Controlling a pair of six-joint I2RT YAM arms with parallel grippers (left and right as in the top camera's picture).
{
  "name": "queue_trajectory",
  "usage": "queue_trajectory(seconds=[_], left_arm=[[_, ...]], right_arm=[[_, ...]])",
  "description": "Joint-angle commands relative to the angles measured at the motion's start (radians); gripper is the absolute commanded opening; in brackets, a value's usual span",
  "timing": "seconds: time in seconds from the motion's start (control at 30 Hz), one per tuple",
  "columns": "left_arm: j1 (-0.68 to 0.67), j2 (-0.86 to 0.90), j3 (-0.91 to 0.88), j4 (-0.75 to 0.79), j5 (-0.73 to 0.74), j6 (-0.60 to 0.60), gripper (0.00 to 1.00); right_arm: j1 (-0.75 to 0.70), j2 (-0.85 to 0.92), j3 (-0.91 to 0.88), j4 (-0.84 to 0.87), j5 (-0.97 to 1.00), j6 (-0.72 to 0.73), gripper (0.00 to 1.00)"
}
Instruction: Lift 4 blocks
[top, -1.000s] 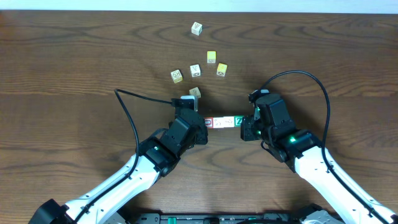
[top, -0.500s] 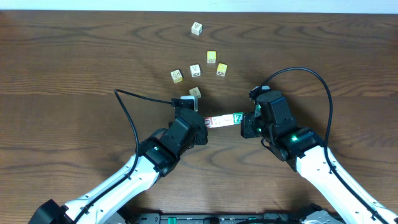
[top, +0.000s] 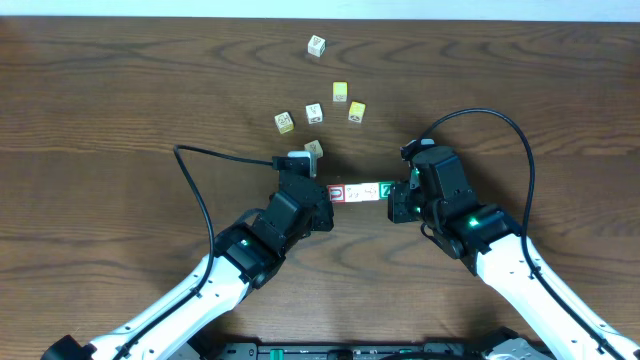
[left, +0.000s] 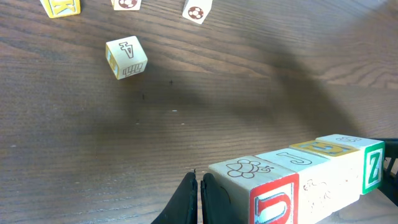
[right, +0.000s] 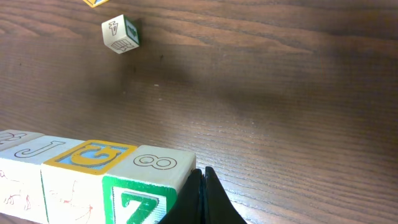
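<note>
The four blocks (top: 360, 192) are end to end in one straight row above the middle of the tabletop (top: 120, 100). Seen from overhead, the row's long axis runs from nine o'clock to three o'clock. The red-faced block (top: 337, 193) is at the nine o'clock end and the green Z block (top: 385, 190) at the three o'clock end, with the two white-faced blocks (top: 353, 193) between them. The left hand (top: 324, 196) has its fingers together and holds nothing between them; its closed tip touches the outer face of the red-faced block. The right hand (top: 397, 197) is the same, fingers together and tip against the outer side of the green Z block. So the row lies at three o'clock from the left hand and at nine o'clock from the right, and each hand is as near its own end as it can be. The row is pinched lengthwise rather than gripped. I'd judge that the lift depends on both hands pushing inward along that nine-to-three line and rising together, since any slack or tilt could buckle the row at a joint. The row is already off the wood. The loose cubes (top: 314, 149) sit apart toward twelve o'clock, out of the way.
</note>
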Motion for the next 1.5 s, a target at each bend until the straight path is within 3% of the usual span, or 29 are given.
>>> queue_trajectory(seconds=[0.0, 1.47], left_arm=[[-0.045, -0.011, 0.076, 0.045, 0.197, 0.006, 0.07], [-0.045, -0.011, 0.076, 0.027, 0.179, 0.006, 0.07]], right_arm=[[0.082, -0.012, 0.041, 0.030, -0.306, -0.008, 0.01], [0.082, -0.029, 0.041, 0.028, -0.305, -0.008, 0.01]])
